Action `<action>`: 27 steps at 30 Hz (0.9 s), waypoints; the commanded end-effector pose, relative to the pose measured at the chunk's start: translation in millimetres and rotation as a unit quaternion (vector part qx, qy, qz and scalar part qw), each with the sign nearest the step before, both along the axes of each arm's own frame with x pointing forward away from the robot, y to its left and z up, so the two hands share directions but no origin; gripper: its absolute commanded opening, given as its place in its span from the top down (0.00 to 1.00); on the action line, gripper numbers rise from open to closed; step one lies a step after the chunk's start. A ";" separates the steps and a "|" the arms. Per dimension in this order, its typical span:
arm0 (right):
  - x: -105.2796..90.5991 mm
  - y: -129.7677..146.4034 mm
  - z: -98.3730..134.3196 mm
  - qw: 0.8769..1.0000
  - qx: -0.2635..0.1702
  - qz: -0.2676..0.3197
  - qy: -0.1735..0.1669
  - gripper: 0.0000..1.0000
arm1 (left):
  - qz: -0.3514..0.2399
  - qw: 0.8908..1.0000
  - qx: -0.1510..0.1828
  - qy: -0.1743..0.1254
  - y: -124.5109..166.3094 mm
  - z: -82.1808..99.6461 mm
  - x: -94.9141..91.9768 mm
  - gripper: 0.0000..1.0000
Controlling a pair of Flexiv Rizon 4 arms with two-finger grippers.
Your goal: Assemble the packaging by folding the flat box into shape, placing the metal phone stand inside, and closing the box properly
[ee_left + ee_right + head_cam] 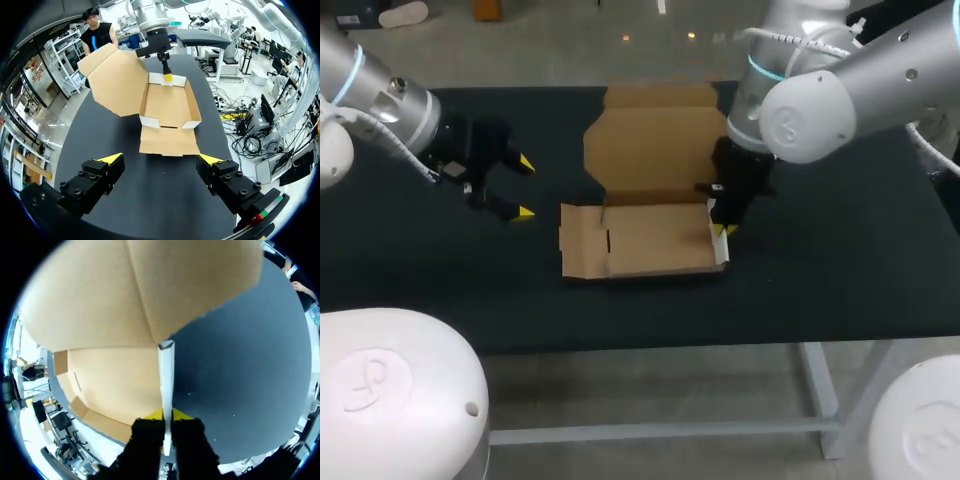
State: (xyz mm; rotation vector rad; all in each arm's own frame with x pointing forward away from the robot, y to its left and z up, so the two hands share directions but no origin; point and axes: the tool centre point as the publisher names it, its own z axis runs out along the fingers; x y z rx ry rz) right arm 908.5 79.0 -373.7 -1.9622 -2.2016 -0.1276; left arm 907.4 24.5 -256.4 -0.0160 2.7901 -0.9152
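Left gripper [160, 159]: yellow tips spread wide, holding nothing; hovers over the table [450, 290] | box [170, 107]: mid-table; brown tray with white-edged walls up, near flap flat, lid [117, 80] standing open; you should find it light, thin card that creases easily; take it by a wall edge | right gripper [166, 415]: far side, pinched onto the end wall [165, 375]

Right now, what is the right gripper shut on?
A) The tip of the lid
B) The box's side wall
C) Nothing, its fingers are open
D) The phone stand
B: in the right wrist view the right gripper has a finger pressed against each face of the thin upright side wall of the box.
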 end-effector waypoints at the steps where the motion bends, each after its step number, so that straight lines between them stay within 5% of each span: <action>1: 6.5 6.4 -3.6 1.000 -0.004 0.000 0.014 1.00 | 0.000 1.000 0.002 0.002 0.1 1.3 -0.1 0.00; 27: 33.1 18.2 -24.5 0.995 -0.010 0.034 0.096 1.00 | 0.000 1.000 0.002 0.002 0.1 1.3 -0.1 0.00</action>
